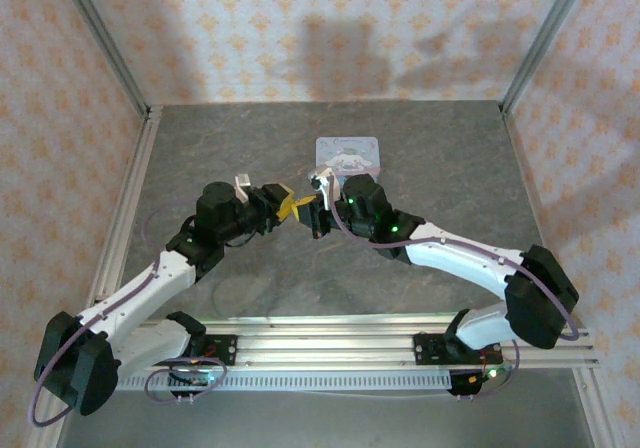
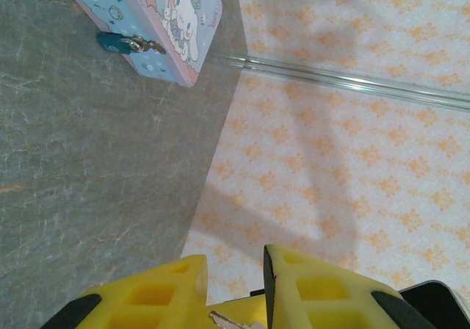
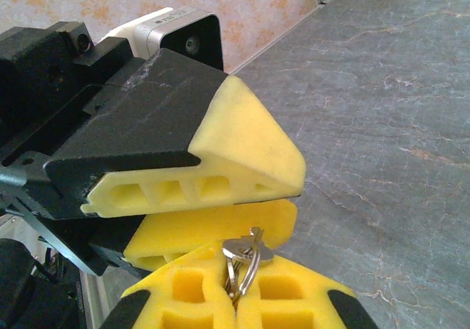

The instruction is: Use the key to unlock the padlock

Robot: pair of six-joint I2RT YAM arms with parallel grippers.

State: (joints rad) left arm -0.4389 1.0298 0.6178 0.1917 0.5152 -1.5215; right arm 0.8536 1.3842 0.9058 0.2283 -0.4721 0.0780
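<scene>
The tiny teal padlock point(image 2: 116, 42) with its gold bit hangs on the side of the pale-blue cartoon tin point(image 2: 172, 17), which lies flat on the grey table. Mid-table, just in front of the tin point(image 1: 348, 155), my two grippers meet tip to tip. My right gripper point(image 3: 239, 274) is shut on the silver key point(image 3: 248, 247) and its ring, the key's head sticking out above the pads. My left gripper point(image 2: 235, 261) is open, its yellow fingers point(image 3: 242, 149) around the key's blade point(image 2: 229, 319) without pinching it.
The grey stone-patterned table point(image 1: 440, 168) is walled by orange-patterned panels point(image 1: 330, 28) with metal corner posts. An aluminium rail point(image 1: 400, 340) carrying both arm bases runs along the near edge.
</scene>
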